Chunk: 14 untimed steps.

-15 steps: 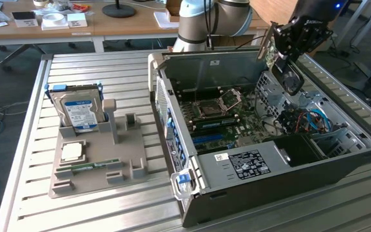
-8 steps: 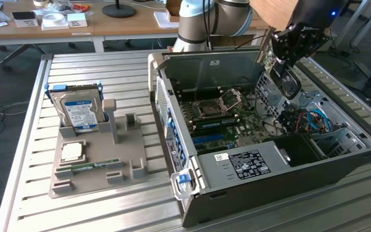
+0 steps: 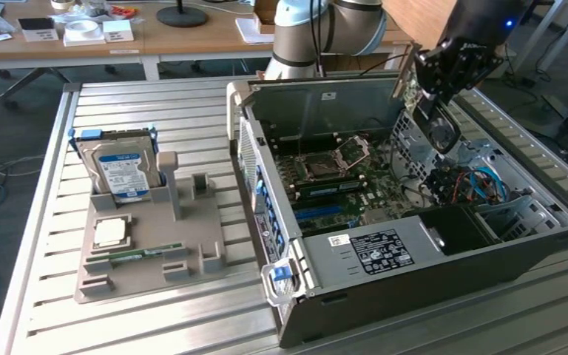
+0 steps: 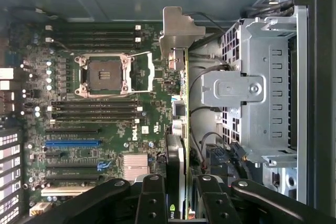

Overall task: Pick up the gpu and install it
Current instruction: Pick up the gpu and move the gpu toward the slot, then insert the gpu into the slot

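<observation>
A metal bench [image 3: 166,325] with long slats carried an open computer case [image 3: 442,266], which lay on its side with the motherboard [image 3: 348,185] facing up. On the exterior view's left of the case stood a grey holder [image 3: 146,266] with several slots. In it were an upright hard drive [image 3: 121,174], a flat processor chip [image 3: 112,231] and a green memory stick [image 3: 146,254].

The end effector [image 3: 432,96] hung over the far part of the case, on the exterior view's right, and it was closed on the gpu [image 3: 440,132]. The card was above the case and not seated in any slot.

In the wrist view the gpu [image 4: 181,129] was seen from its edge, between the black fingers [image 4: 152,198], with its metal bracket at the end away from them. Below it lay the motherboard [image 4: 105,129] with the empty processor socket [image 4: 102,74], and a silver drive cage [image 4: 262,77] was beside the card.
</observation>
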Motion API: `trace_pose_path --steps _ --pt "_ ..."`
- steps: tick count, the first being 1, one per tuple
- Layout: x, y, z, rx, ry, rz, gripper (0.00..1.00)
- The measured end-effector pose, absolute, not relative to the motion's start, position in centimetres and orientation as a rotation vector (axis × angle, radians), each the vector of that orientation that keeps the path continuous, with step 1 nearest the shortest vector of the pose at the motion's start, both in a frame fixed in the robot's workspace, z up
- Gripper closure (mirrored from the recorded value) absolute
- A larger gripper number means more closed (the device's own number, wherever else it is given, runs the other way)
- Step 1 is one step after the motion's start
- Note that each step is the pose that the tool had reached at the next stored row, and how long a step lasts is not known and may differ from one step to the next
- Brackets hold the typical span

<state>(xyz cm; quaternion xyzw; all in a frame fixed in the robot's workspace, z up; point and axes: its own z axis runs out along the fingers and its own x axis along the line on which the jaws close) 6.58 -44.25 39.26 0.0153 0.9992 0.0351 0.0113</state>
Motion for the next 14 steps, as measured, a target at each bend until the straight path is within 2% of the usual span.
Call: trace_pose_path --steps 14 --pt "6.71 -44.25 39.15 0.048 3.117 0.109 0.73"
